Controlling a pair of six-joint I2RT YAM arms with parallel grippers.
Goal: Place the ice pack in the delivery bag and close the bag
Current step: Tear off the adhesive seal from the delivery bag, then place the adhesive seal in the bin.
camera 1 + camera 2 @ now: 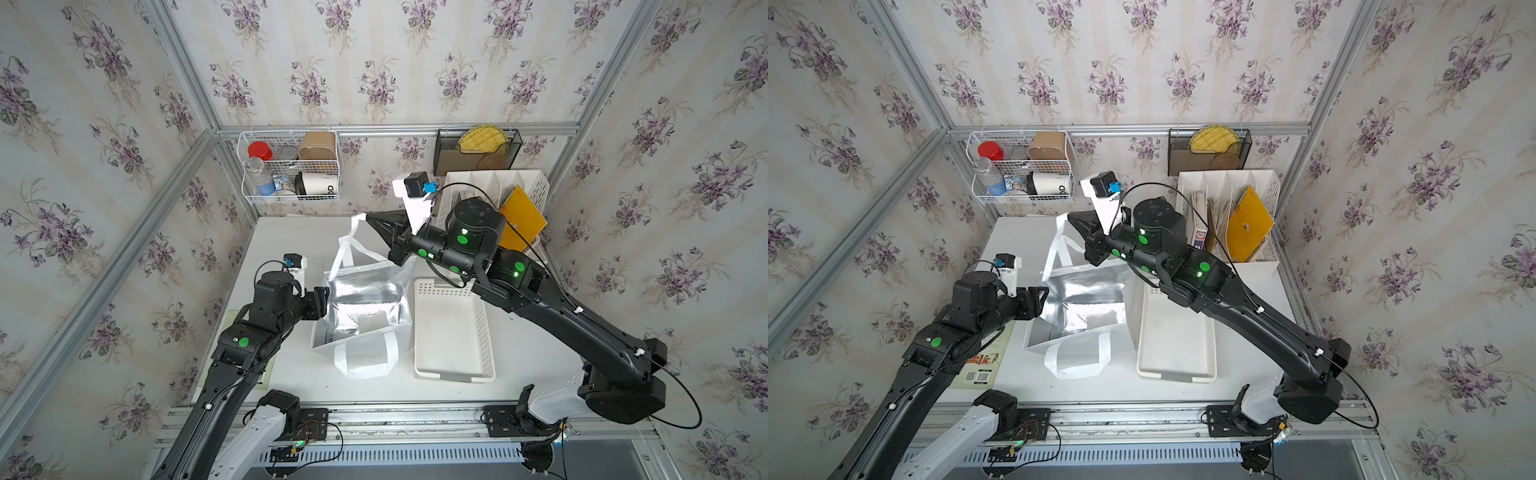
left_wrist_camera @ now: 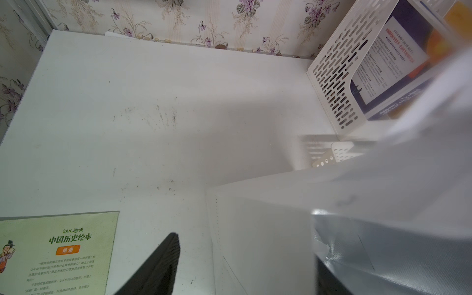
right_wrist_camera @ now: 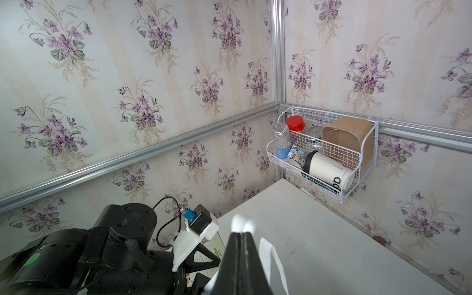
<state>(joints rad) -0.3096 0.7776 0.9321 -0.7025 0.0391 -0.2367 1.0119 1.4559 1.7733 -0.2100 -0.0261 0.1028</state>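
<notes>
The delivery bag [image 1: 365,291] stands in the middle of the table, white outside and silver foil inside, with its mouth open in both top views. The ice pack [image 1: 371,323] is a whitish pouch lying on the bag's floor. My right gripper [image 1: 368,216] is shut on the far strap handle [image 3: 240,222] and holds it up above the bag. My left gripper [image 1: 322,297] is open at the bag's left edge. In the left wrist view one finger is outside the white side wall [image 2: 260,229] and the other is inside, by the foil. The near handle [image 1: 365,370] hangs down the front.
A low white perforated tray [image 1: 453,332] lies right beside the bag. Behind it stands a white file rack [image 1: 536,187] with a yellow envelope [image 1: 521,220]. A wire basket [image 1: 291,166] and a black mesh holder [image 1: 478,151] hang on the back wall. A booklet [image 1: 980,365] lies under the left arm.
</notes>
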